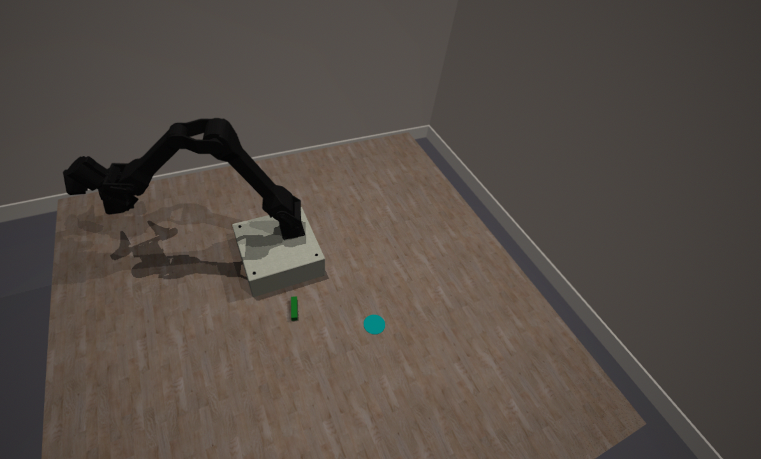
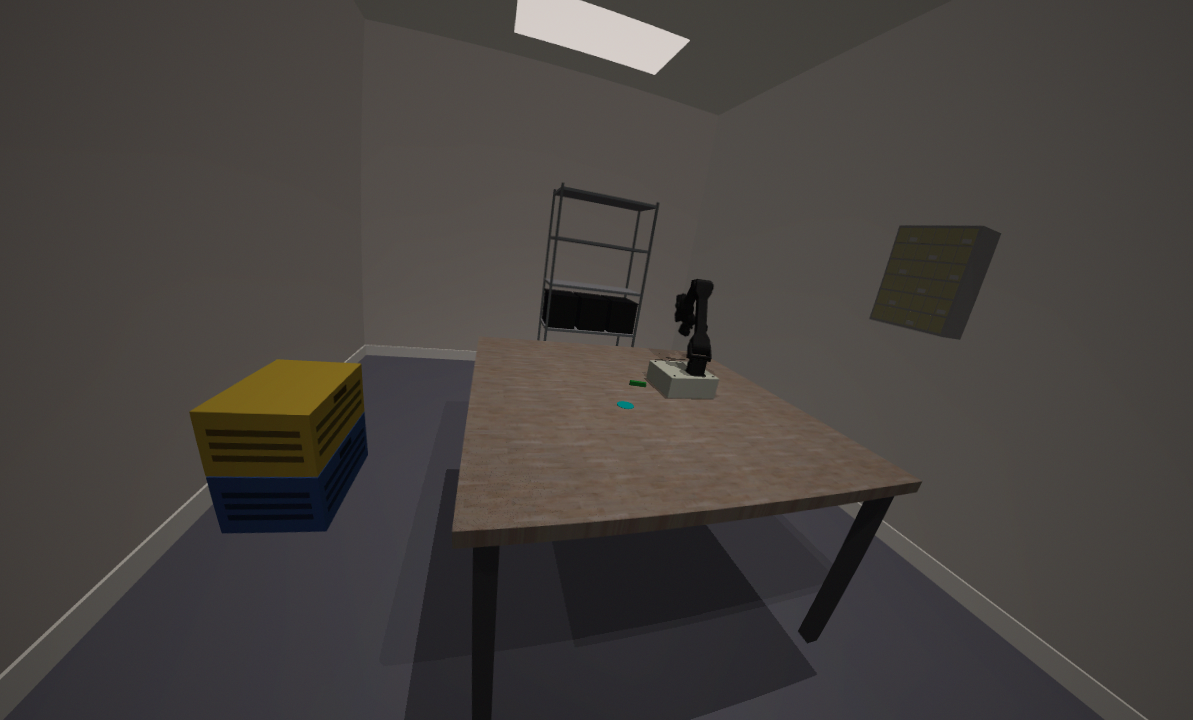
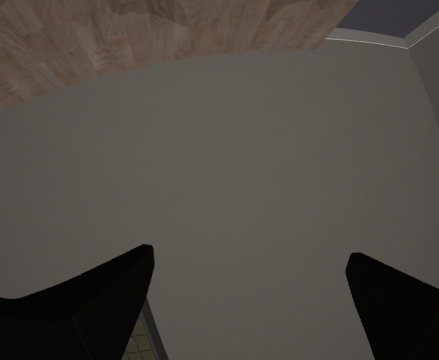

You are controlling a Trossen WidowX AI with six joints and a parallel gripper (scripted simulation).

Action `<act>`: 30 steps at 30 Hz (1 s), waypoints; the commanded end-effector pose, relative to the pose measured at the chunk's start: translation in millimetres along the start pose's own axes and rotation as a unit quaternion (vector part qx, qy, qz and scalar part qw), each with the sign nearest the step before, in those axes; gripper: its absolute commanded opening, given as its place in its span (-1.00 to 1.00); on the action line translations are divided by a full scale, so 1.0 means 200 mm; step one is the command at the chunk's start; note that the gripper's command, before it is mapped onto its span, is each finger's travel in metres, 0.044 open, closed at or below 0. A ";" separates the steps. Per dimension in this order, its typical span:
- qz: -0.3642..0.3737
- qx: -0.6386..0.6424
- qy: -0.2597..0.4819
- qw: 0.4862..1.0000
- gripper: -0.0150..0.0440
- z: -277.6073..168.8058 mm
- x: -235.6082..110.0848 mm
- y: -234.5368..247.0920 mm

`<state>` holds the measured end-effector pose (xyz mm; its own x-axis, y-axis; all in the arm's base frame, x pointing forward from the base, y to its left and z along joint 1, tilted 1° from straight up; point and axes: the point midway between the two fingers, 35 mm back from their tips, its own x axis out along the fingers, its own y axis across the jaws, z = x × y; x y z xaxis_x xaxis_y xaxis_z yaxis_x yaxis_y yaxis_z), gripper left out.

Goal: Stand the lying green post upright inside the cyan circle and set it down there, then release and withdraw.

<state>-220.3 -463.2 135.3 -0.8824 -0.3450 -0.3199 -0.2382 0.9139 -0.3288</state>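
The gripper (image 3: 249, 260) is spread wide with nothing between its jaws, raised well above the wooden worktop (image 1: 428, 240) near its far left edge, aimed at the wall. The arm (image 1: 245, 165) arches back to a pale base block (image 1: 305, 268) standing mid-table. The green post (image 1: 294, 308) lies flat on the worktop just in front of that block, its long axis running from the block toward the near edge. The cyan circle (image 1: 374, 324) sits to the post's right, apart from it, with nothing on it. Bare wood stretches from both toward the near and right edges.
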 end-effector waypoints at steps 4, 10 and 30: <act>-0.015 0.004 -0.016 1.000 0.51 0.05 -0.07 -0.04; -0.071 0.016 -0.089 0.993 0.30 0.25 -0.38 -0.16; -0.132 0.109 -0.339 0.925 0.30 0.72 -1.34 -0.17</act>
<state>54.3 -448.4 107.3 -0.3997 -0.6703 -0.6252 -0.2906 0.7396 -0.6071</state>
